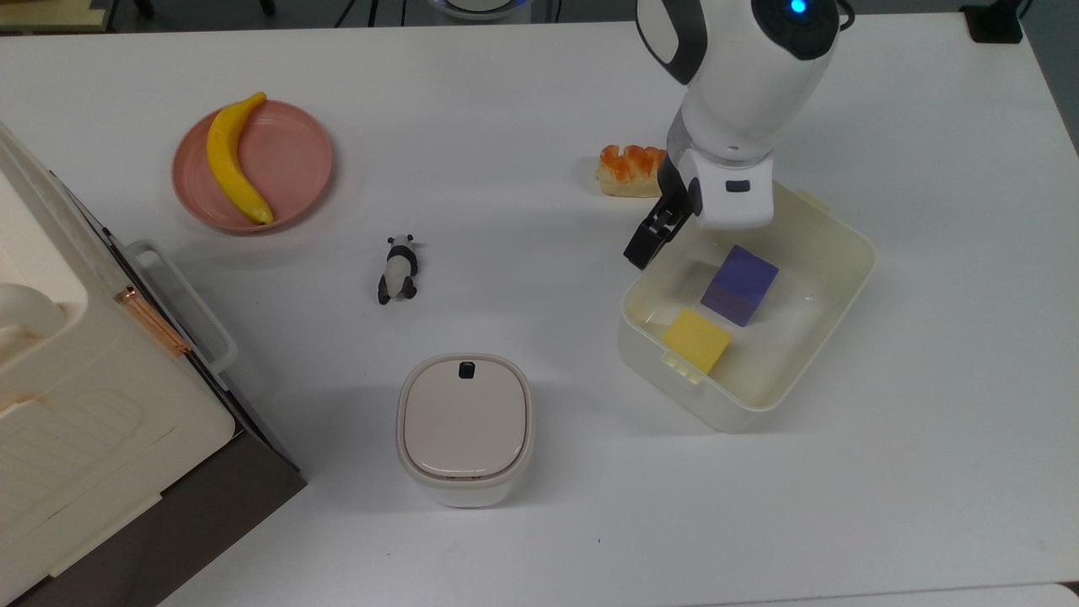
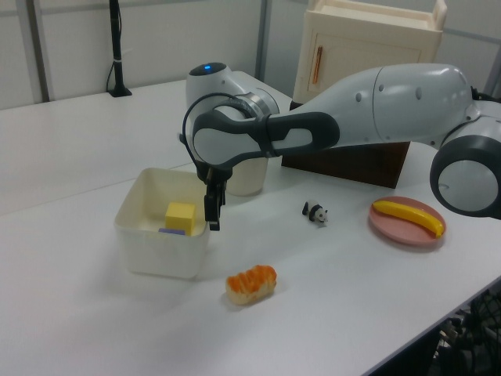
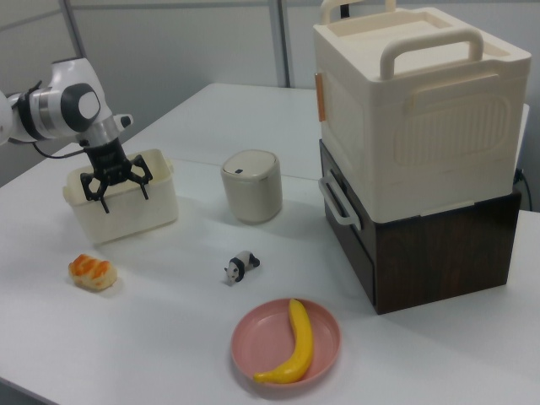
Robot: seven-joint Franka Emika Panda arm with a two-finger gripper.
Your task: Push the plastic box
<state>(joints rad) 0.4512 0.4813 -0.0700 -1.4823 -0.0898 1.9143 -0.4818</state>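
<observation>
The plastic box is a cream-white lidless tub on the table at the top view's right, set at an angle. Inside it are a purple block and a yellow block. My gripper points down against the outside of the box's long wall at the top view's left. In the right view the gripper stands open, with its fingers spread along the wall of the box. The left view has the gripper at the right corner of the box. Nothing is held.
A bread roll lies just behind the gripper. A panda figure, a lidded canister and a pink plate with a banana lie toward the top view's left. The big cream appliance fills the far left.
</observation>
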